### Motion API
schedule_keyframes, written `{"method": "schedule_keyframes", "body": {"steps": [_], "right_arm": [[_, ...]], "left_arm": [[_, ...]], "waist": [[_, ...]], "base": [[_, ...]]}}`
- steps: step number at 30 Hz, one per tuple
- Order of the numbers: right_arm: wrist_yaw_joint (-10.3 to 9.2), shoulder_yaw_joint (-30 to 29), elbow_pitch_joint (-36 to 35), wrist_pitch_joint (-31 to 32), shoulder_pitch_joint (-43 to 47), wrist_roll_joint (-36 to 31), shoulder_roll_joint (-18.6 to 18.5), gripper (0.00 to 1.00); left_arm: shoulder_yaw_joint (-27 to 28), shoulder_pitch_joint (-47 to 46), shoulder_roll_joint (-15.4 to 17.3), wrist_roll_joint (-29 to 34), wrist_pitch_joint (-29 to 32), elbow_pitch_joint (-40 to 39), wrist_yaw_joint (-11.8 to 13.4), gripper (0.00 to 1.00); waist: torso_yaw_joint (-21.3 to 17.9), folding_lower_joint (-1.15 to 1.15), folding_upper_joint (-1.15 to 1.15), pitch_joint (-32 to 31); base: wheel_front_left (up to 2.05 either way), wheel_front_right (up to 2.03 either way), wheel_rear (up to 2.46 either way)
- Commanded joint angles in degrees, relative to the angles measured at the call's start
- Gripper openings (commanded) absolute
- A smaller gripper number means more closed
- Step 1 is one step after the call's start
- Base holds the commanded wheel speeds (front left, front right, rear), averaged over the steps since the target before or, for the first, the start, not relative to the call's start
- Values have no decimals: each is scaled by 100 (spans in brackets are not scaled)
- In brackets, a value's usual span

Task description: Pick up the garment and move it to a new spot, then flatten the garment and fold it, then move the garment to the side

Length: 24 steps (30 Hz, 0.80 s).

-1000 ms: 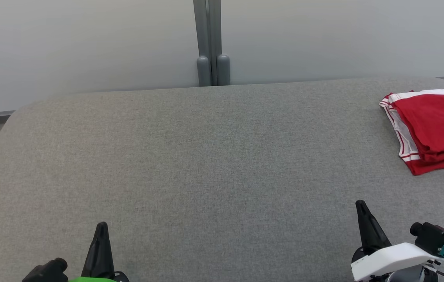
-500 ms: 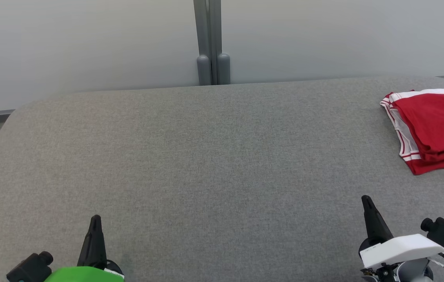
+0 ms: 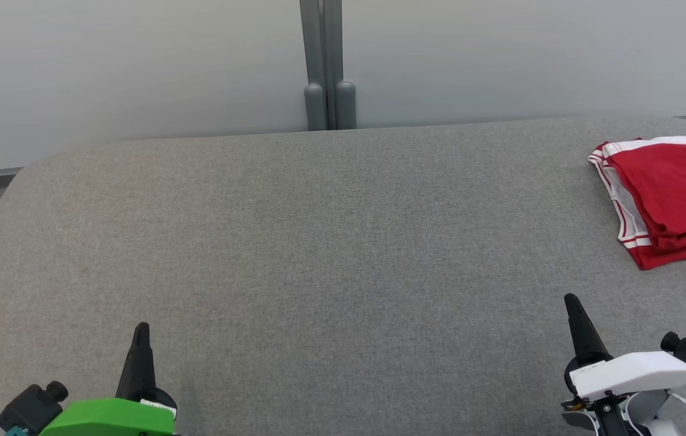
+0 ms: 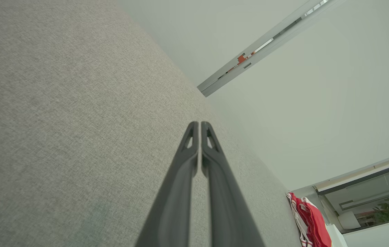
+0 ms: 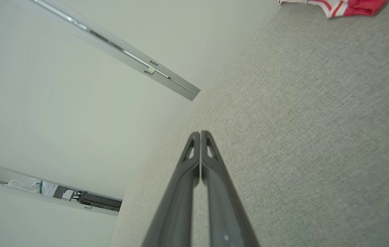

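Lower left: left gripper [image 3: 140,327], pressed together with nothing between, over grey padded surface [image 3: 343,242]. Behind the surface's middle: grey post [image 3: 329,66] against pale wall. Lower right: right gripper [image 3: 571,298], likewise pressed together, empty. Far right, near the surface's back edge: folded red garment [image 3: 669,200] with white trim, well apart from both grippers.

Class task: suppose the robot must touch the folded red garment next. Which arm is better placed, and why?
Right, probably. The right gripper, shut, is on the same side of the grey surface as the garment; the left gripper, also shut, is far across it.
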Motion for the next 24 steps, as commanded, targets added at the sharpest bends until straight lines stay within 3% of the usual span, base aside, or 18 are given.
{"method": "schedule_keyframes", "body": {"steps": [1, 24], "right_arm": [[-3, -49, -35, 39, -134, 178, -20, 0], [-3, -294, 59, 416, -322, 1504, 20, 0]], "left_arm": [[44, -169, 62, -203, 42, -29, -47, 0], [280, -481, 67, -1631, 417, 184, -215, 0]], "waist": [[1, 0, 0, 2], [9, 0, 0, 35]], "base": [[0, 0, 0], [0, 0, 0]]}}
